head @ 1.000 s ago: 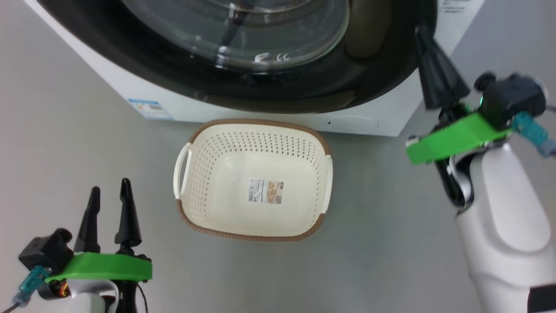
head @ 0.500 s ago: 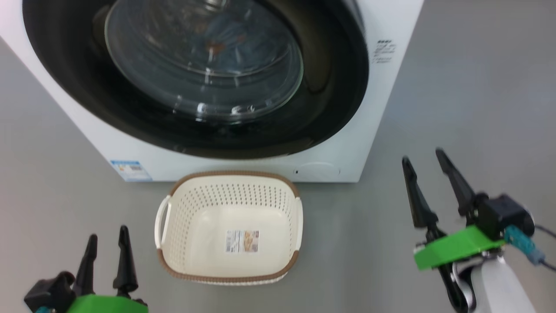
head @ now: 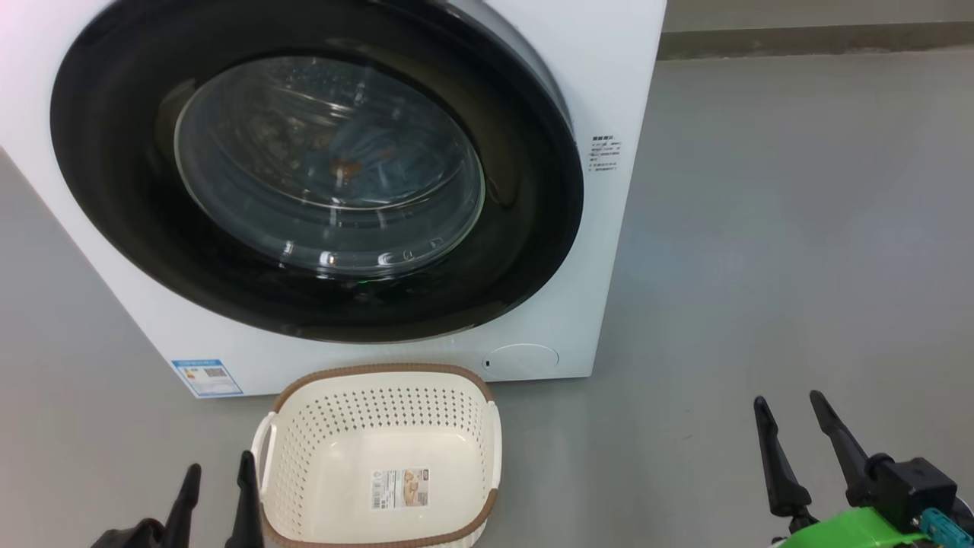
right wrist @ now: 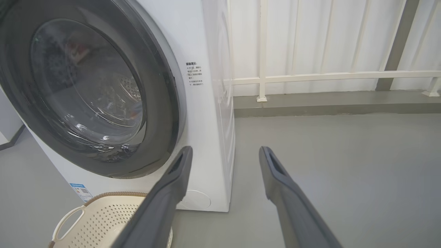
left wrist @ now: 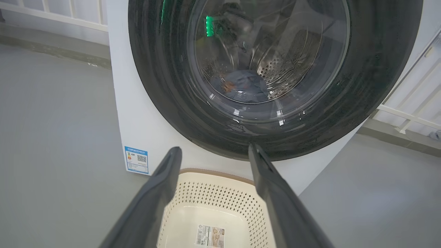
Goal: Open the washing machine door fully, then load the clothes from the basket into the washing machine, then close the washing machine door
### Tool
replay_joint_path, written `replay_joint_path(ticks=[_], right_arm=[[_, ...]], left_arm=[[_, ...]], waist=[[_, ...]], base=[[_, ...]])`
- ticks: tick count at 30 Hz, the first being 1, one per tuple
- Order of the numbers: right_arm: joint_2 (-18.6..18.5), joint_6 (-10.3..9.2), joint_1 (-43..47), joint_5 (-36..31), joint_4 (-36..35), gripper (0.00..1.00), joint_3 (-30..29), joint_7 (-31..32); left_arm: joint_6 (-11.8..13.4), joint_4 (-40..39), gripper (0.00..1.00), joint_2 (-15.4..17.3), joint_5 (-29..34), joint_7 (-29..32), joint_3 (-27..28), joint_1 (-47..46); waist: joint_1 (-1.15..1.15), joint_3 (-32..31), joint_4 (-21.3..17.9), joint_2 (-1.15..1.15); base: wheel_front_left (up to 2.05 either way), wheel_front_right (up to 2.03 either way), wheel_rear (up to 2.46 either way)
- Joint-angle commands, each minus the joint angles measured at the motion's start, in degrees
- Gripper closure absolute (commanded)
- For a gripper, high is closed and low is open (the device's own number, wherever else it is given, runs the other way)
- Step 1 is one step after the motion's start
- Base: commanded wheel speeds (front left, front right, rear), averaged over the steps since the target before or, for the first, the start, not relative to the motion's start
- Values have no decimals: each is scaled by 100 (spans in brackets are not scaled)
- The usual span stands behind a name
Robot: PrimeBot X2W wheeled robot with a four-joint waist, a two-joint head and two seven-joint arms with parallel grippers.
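The white washing machine [head: 616, 68] stands ahead with its washing machine door [head: 106, 198] flat against the front, black rim around clear glass. Through the glass the clothes [head: 354, 156] lie in the drum as bluish fabric with an orange patch; the left wrist view shows the clothes [left wrist: 243, 84] too. The cream basket [head: 380, 407] sits on the floor against the washer with just a paper label inside. My left gripper [head: 218, 476] is open beside the basket's left handle. My right gripper [head: 788, 403] is open over bare floor to the right, holding nothing.
A blue sticker [head: 207, 377] and a round cap [head: 521, 358] mark the washer's lower front. Grey floor [head: 761, 228] stretches to the right. A white railing [right wrist: 327, 75] on a low kerb runs behind the machine.
My right gripper has opened and drawn back from the door's right edge to low on the right. The camera has shifted, so more of the washer shows.
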Motion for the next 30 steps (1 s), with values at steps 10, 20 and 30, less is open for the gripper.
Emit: replay_joint_path(ticks=[10,20,30], right_arm=[[31,-32,204,-109,-146,0,-76,-26],[42,-32,183,-140,-107,0,-97,-26],[101,1,288,-119,77,100,-254,0]], left_arm=[[-17,-143,0,135,55,-55,134,18],[-17,-228,0,128,81,-55,158,41],[0,-85,100,8,90,1,-7,130]], waist=[[0,-87,18,0],[0,-98,30,0],[0,-79,53,0]], base=[[0,0,0],[0,0,0],[0,0,0]])
